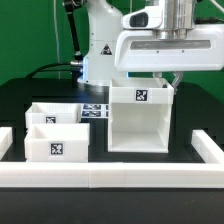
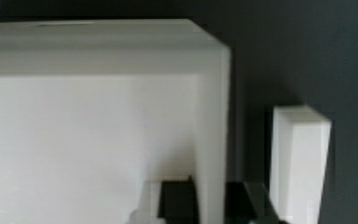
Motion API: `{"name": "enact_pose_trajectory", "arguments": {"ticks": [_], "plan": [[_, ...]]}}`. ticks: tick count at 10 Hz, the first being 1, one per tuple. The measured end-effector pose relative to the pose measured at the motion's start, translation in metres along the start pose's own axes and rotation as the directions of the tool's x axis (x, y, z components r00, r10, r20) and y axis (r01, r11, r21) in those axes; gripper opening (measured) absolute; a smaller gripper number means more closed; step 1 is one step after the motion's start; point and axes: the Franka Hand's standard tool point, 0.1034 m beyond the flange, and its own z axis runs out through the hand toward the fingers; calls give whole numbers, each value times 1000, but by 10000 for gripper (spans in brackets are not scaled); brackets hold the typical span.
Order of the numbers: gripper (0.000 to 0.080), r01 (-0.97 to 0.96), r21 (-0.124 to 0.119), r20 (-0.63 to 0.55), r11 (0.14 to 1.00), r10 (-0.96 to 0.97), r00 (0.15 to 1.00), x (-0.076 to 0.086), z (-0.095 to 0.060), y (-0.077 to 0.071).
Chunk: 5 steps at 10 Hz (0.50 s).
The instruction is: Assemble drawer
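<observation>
The drawer's box housing (image 1: 140, 122) stands on the black table, its open side facing the exterior view, with a square tag on its top front edge. Two small trays (image 1: 55, 132) sit close together at its left, each tagged. My gripper (image 1: 171, 82) hangs over the housing's top right corner. In the wrist view, the gripper (image 2: 211, 205) straddles the housing's thin side wall (image 2: 211, 110), with a dark finger (image 2: 178, 203) pressed against each face. It is shut on that wall. The housing rests on the table.
Long low white border rails run along the front (image 1: 110, 178) and the right side (image 1: 208, 150) of the table; one shows beside the housing in the wrist view (image 2: 297, 160). The marker board (image 1: 95, 108) lies behind the trays. The arm's base stands at the back.
</observation>
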Motion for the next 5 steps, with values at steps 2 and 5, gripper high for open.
{"name": "enact_pose_trajectory", "arguments": {"ticks": [2, 5], "plan": [[38, -6, 10, -30, 1000, 7, 1000, 29, 1, -3], [38, -10, 21, -62, 1000, 11, 998, 61, 2, -8]]}}
